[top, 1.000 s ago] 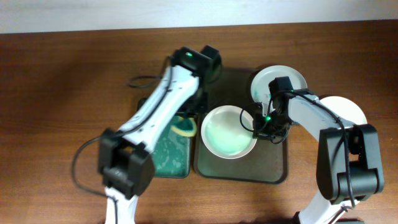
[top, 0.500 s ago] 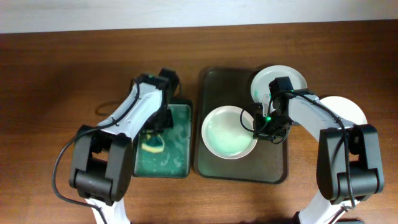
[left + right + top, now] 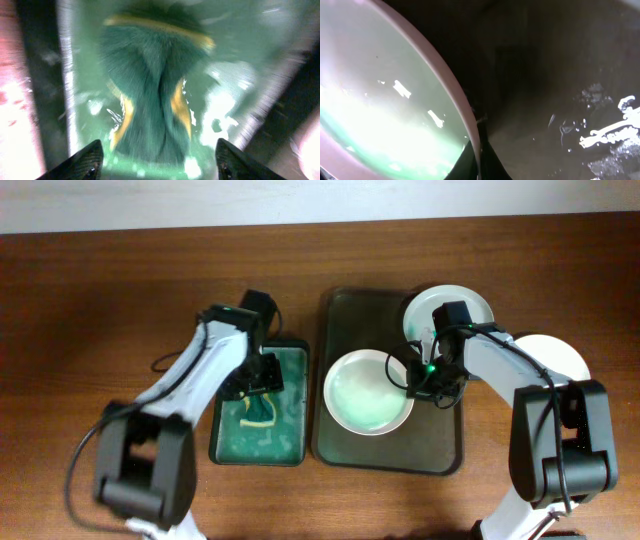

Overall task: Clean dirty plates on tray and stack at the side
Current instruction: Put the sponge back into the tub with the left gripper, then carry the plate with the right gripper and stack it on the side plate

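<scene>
Shifted over tub (image 3: 290,430): left fingers (image 3: 85,162) apart above fuzzy sponge (image 3: 150,85); right fingers (image 3: 490,167) clamp round white plate (image 3: 365,395) rim.

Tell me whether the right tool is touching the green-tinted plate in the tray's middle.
Touching. The right wrist view shows the right tool pinching the rim of the plate.

Left arm (image 3: 200,370): extended forward, wrist angled down. Left gripper (image 3: 157,160): fingers (image 3: 82,162) spread wide apart.
Right arm (image 3: 505,360): bent inward, wrist low. Right gripper (image 3: 416,380): fingers pinched together on the rim of the plate (image 3: 365,395).
</scene>
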